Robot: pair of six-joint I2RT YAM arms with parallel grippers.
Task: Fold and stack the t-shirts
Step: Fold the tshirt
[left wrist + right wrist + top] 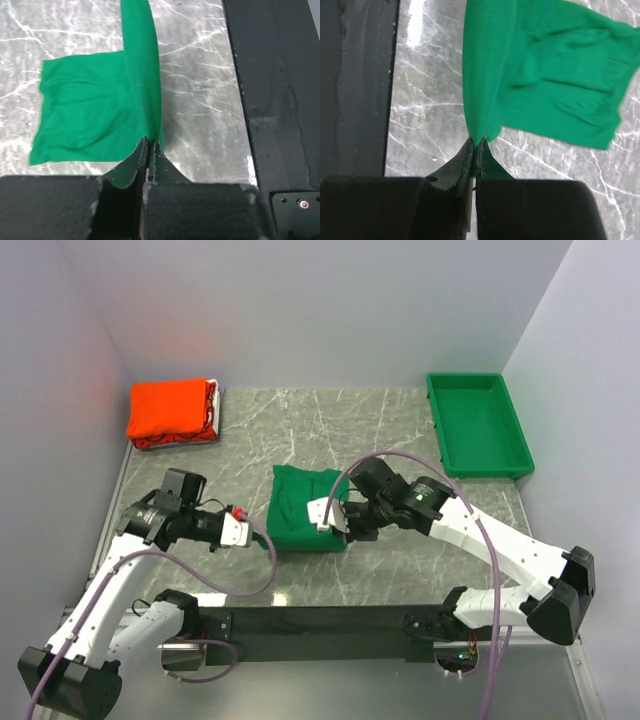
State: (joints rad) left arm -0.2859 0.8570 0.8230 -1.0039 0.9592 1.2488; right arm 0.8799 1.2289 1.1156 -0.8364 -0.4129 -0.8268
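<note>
A dark green t-shirt (300, 508) lies partly folded on the marble table, mid-front. My left gripper (243, 528) is shut on its near left edge; in the left wrist view the cloth (142, 80) runs taut up from the pinched fingertips (149, 142). My right gripper (332, 515) is shut on its near right edge; in the right wrist view the cloth (485, 75) rises from the closed tips (477, 141). The near edge is lifted between both grippers. A folded stack of orange-red t-shirts (172, 411) sits at the far left.
A rigid green plastic tray (478, 425) stands at the far right. White walls close in the left, back and right sides. The black base rail (320, 620) runs along the near table edge, also seen in the left wrist view (280, 100).
</note>
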